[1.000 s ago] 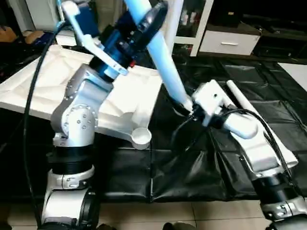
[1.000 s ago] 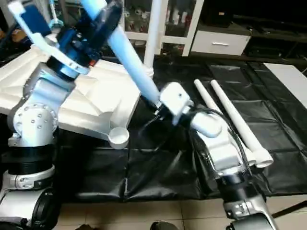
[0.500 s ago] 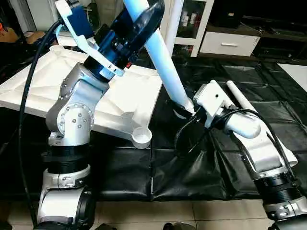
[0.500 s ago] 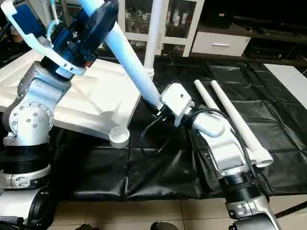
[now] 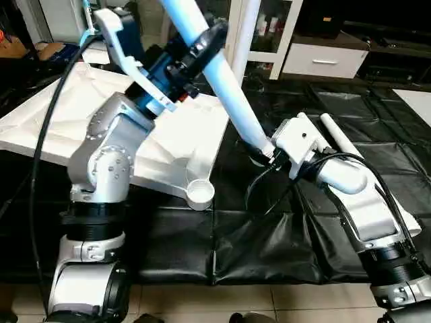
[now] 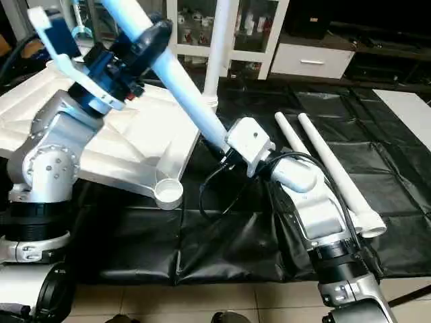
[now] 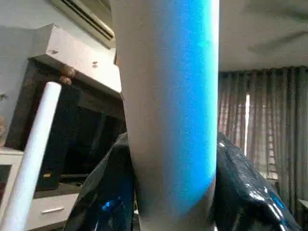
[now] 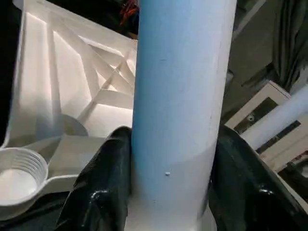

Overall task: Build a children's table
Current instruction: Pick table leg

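The white tabletop (image 5: pixel 60 111) lies underside up on the black cover, its X ribs showing and its near corner socket (image 5: pixel 200 194) empty. One white leg (image 5: pixel 229 87) slants in the air above the tabletop's right edge. My left gripper (image 5: pixel 202 48) is shut on its upper part, black fingers (image 7: pixel 103 192) pressed to both sides of the leg (image 7: pixel 168 120). My right gripper (image 5: pixel 259 149) is shut on its lower end, with fingers (image 8: pixel 98 187) hugging the leg (image 8: pixel 178 96). Another leg (image 6: pixel 221 47) stands upright at the tabletop's far corner.
Two more legs (image 6: pixel 326 165) lie side by side on the black cover (image 5: pixel 269 235) to the right of my right arm. White cabinets and shelves (image 5: pixel 323 60) stand behind. A tiled floor runs along the cover's near edge.
My left gripper's fingers have closed in around the slanted leg. The leg's upper end has shifted slightly; my right gripper keeps its hold on the lower end.
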Robot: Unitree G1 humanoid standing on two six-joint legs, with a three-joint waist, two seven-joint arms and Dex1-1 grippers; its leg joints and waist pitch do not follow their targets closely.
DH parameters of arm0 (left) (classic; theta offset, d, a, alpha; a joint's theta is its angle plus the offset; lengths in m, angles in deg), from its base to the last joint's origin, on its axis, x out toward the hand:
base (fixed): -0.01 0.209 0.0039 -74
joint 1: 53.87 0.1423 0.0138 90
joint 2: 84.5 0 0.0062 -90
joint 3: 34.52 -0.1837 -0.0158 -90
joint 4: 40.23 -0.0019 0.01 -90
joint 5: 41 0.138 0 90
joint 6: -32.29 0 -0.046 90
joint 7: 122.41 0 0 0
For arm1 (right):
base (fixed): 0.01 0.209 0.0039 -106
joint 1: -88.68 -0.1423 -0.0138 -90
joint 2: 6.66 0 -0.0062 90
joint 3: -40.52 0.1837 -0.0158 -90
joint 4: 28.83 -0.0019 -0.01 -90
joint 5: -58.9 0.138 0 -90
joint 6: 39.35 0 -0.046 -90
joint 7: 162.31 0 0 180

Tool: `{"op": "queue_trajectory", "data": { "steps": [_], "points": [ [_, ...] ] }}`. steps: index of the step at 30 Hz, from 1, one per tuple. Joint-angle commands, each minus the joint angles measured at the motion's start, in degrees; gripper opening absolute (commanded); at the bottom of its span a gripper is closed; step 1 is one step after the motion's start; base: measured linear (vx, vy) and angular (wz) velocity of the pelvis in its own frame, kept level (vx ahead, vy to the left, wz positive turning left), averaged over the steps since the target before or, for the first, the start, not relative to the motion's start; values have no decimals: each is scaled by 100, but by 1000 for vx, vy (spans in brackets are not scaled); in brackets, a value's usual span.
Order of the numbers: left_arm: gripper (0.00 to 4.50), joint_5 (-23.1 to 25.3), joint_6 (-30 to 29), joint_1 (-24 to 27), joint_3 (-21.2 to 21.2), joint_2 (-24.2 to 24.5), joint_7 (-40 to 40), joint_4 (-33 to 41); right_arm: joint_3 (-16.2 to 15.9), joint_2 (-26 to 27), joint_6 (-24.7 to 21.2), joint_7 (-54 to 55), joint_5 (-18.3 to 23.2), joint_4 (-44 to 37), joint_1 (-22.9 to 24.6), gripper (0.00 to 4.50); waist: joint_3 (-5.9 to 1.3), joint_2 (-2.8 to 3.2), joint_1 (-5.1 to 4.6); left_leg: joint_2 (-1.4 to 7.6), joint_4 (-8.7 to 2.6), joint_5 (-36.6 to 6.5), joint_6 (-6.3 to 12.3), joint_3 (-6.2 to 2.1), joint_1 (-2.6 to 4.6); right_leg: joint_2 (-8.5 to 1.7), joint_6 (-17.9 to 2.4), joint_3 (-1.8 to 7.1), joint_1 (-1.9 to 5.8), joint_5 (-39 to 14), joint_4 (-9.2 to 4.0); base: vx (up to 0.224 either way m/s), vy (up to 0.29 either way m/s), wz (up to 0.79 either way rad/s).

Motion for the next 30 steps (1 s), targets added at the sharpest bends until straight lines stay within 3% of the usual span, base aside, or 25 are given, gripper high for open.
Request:
{"op": "queue_trajectory", "data": {
  "steps": [1,4,6,8,11,12,13,15,18,23,26,30],
  "points": [
    [176,407,52,-99,32,39,350,-176,77,-79,189,67,-84,-56,-135,193,-482,94,-6,51,-453,-1963,-60,14,100,-115,-860,144,322,-2073,-370,0,0,0],
    [175,575,10,-251,139,-149,1057,-232,57,-93,310,177,-221,21,-160,193,-474,92,-12,48,-445,-2008,-79,15,106,-107,-812,137,316,-2175,-383,0,0,0],
    [173,626,7,-324,218,-273,1430,-239,66,-91,457,259,-289,44,-153,249,-472,76,-10,36,-443,-2003,-58,15,85,-111,-762,130,332,-2266,-397,0,0,0],
    [173,676,73,-376,262,-358,1641,-247,14,-105,514,278,-391,12,-139,265,-474,65,-16,37,-429,-2042,-43,16,94,-102,-668,116,313,-2346,-418,0,0,0],
    [167,761,209,-431,348,-482,1997,-277,-122,-192,1138,989,-1219,27,-168,298,-467,56,-31,8,-423,-1949,-55,5,66,-111,-441,94,322,-2689,-449,0,0,0],
    [164,761,209,-431,348,-482,1997,-277,-122,-192,1138,989,-1219,27,-168,305,-469,59,-33,14,-414,-1953,-72,3,70,-110,-423,95,299,-2710,-454,0,0,0],
    [164,887,343,-491,413,-540,2285,-336,-125,-88,1570,1313,-1426,-178,-124,305,-476,46,-40,2,-399,-1982,-48,16,89,-95,-402,91,275,-2707,-465,0,0,0],
    [163,954,399,-537,491,-585,2526,-387,-161,-53,1744,1525,-1626,-332,-81,308,-478,56,-47,-2,-409,-2023,-7,12,83,-76,-348,78,273,-2692,-467,0,0,0],
    [163,933,480,-593,627,-680,2825,-414,-286,26,1603,1660,-1797,-497,65,308,-477,80,-46,9,-417,-2090,27,3,102,-63,-392,85,255,-2525,-457,0,0,0],
    [163,712,378,-668,778,-852,3029,-358,-654,193,1443,1961,-2342,-588,418,308,-484,62,-27,13,-431,-2064,34,4,72,-79,-522,100,280,-2279,-428,0,0,0],
    [163,718,376,-677,800,-889,3075,-313,-648,349,1399,2261,-2572,-564,517,308,-481,61,-38,13,-439,-2051,27,1,56,-79,-515,102,291,-2237,-415,0,0,0],
    [163,692,363,-685,791,-907,3108,-297,-601,463,1260,2450,-2674,-538,493,308,-470,70,-54,6,-430,-2208,10,0,86,-70,-412,92,262,-2473,-449,0,0,0]
  ]
}}
